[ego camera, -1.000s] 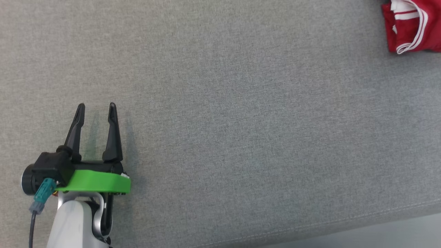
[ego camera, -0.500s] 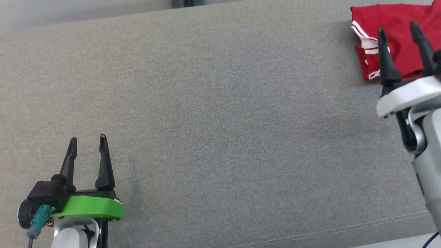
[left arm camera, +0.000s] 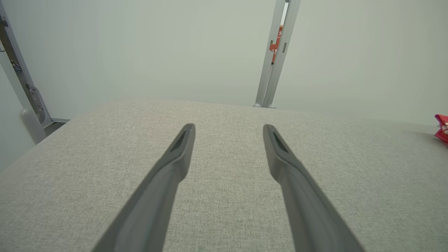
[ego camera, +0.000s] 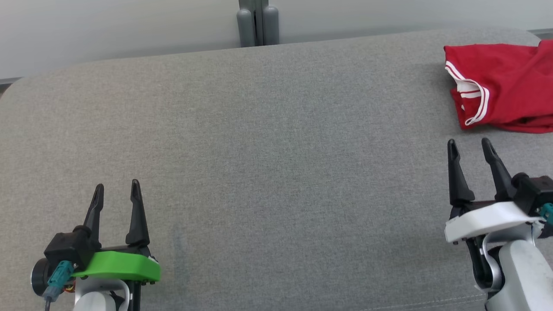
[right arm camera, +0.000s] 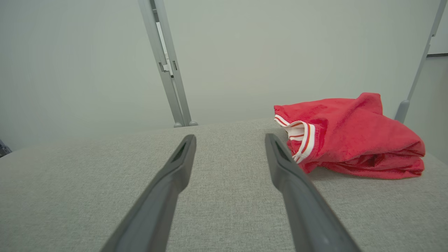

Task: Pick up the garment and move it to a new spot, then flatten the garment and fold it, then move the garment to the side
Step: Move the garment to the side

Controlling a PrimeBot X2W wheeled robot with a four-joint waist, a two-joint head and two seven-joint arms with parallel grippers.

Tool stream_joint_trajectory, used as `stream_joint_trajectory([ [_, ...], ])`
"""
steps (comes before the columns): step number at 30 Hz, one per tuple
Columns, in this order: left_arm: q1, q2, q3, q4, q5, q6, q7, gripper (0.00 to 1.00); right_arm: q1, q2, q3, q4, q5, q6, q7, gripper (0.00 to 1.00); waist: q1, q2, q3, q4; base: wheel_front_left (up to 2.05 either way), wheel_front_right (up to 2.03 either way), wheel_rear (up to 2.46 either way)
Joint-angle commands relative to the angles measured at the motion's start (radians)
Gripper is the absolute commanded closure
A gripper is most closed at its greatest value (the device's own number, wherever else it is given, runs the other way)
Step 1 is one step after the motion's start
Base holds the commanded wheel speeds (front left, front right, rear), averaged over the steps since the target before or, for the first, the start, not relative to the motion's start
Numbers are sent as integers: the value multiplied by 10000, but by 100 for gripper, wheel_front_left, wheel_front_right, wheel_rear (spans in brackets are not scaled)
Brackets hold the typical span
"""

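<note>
The garment is red with white-striped trim and lies bunched at the far right of the grey fabric surface. The right wrist view shows the garment just beyond and to the right of that gripper's fingers. My right gripper stands open at the lower right, a short way in front of the garment, holding nothing. At the lower left my left gripper is open and empty, far from the garment. In the left wrist view a sliver of the garment shows at the right edge.
A grey metal post stands behind the surface's far edge, against a pale wall. The surface's front seam runs along the lower right. Its left end rounds off at the far left.
The head camera has tilted up, so the whole picture shifted down and the far edge and wall came into view. The right gripper, over the garment before, now sits in front of it.
</note>
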Motion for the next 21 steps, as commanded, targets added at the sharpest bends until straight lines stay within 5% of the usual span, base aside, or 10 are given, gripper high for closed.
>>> stream_joint_trajectory([
  [1, 173, 18, -24, 86, 53, -25, 4, 0, 339, 127, -122, -187, -112, -9, -37, 0, 0, 0, -335, 203, 0, 0, 0],
  [21, 427, 178, -195, 567, -145, -48, 4, 0, 2069, 1149, -119, -1542, -1226, -9, -19, 0, 0, 0, -951, 438, 0, 0, 0],
])
